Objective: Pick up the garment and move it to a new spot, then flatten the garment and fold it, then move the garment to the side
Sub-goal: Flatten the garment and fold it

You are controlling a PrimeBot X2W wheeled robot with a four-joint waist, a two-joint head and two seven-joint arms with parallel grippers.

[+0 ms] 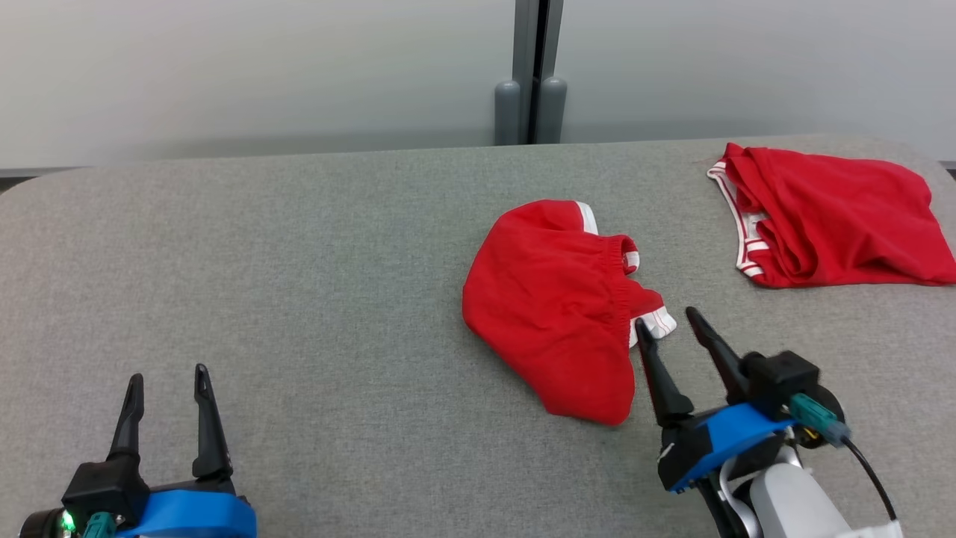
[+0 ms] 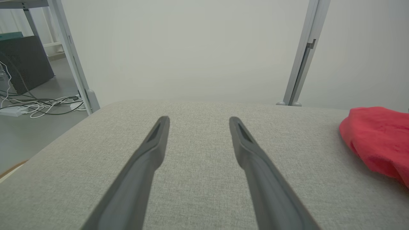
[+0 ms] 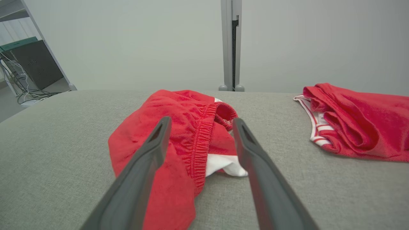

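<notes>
Where the grey padded table (image 1: 299,261) is seen from the head view, the crumpled red garment (image 1: 549,314) lies bunched near its middle, somewhat toward the right. Its elastic waistband and white trim are turned to the right side.

The right gripper (image 1: 665,317) stands at the garment's near right edge with its fingers spread wide and holding nothing. One fingertip is at the white trim and the other is over bare table just beside it. Neither tip touches the cloth. In the right wrist view, the waistband and trim lie between the two fingers.

The left gripper (image 1: 167,373) is at the near left, well apart from the garment. Its fingers are likewise spread over bare table.

A second red garment (image 1: 836,217), with white striped edging, lies at the table's far right, apart from the first.
</notes>
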